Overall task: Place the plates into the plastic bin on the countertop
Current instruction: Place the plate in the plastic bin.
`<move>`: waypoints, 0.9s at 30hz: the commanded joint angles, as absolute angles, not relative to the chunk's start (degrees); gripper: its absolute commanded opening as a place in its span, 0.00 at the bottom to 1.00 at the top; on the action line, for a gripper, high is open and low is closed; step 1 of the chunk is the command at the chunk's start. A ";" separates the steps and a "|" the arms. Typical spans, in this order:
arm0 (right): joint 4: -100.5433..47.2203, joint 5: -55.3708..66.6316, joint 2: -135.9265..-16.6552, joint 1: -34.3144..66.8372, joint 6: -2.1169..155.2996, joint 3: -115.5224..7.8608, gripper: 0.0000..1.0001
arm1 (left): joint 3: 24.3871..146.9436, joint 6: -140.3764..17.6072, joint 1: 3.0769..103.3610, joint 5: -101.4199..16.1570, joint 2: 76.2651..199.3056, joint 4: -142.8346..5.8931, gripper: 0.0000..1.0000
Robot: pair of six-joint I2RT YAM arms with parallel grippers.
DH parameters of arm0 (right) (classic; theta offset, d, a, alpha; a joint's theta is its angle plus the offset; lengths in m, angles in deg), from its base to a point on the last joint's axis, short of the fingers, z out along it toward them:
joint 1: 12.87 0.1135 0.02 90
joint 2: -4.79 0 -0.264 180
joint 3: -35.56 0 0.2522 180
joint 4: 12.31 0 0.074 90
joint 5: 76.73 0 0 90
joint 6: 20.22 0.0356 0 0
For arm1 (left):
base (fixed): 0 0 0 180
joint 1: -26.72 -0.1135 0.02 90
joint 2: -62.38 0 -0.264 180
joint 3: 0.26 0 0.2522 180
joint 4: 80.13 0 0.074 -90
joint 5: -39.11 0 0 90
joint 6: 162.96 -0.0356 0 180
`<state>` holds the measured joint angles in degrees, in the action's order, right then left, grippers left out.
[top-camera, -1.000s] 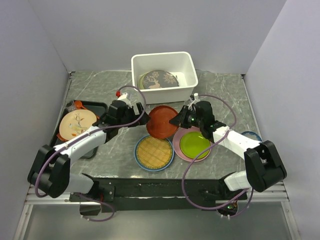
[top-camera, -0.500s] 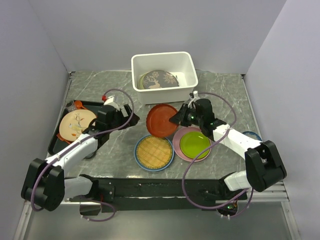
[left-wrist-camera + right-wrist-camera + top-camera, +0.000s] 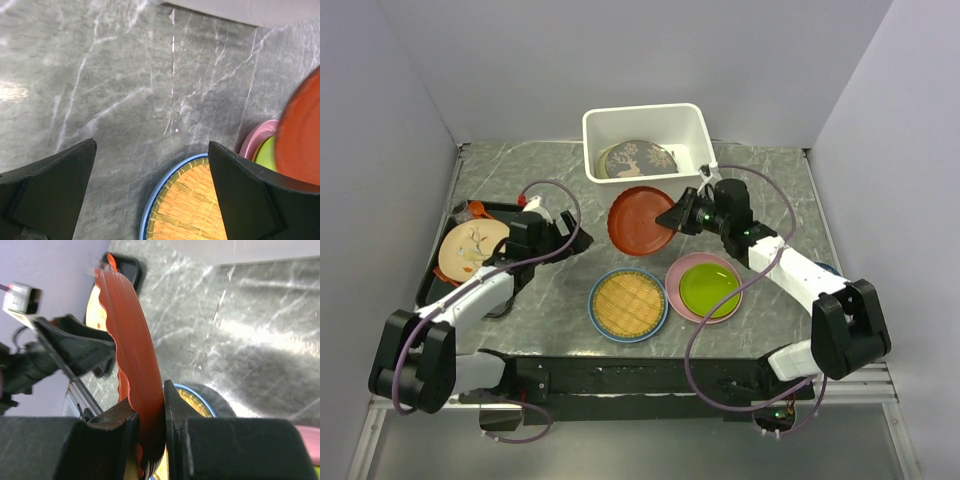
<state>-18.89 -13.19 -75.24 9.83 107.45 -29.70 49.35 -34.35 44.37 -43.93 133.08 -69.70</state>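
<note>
The right tool (image 3: pixel 678 217) is pinched shut on the rim of the red plate (image 3: pixel 640 218). The plate appears lifted off the desk (image 3: pixel 520 175), just in front of the near wall of the plastic bin (image 3: pixel 645 112), toward the middle of the far edge. The grip takes only a narrow bite of the scalloped rim, so the plate's weight, all out to one side, may swing it down or slide it free. Carried too low, its leading edge would likely strike the bin's wall. Released carelessly, it may clatter onto the grey plate (image 3: pixel 637 160) lying inside. The left tool (image 3: pixel 151 150) gapes wide with nothing in it, over the left side of the desk, apart from the red plate.
</note>
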 commanded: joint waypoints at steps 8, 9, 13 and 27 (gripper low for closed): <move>-24.04 -13.27 -78.35 7.17 104.76 -46.83 0.00 | 50.67 -33.85 44.21 -36.39 139.98 -77.79 0.99; -24.74 -13.27 -79.66 6.91 104.58 -49.88 0.00 | 50.85 -33.85 44.21 -36.04 140.25 -77.88 0.99; -27.82 -13.71 -83.62 5.94 103.79 -57.28 0.00 | 51.55 -34.12 44.21 -34.99 141.39 -78.23 0.99; -29.76 -15.82 -93.73 4.01 105.02 -70.04 0.00 | 49.71 -33.33 44.21 -35.07 139.64 -78.58 0.99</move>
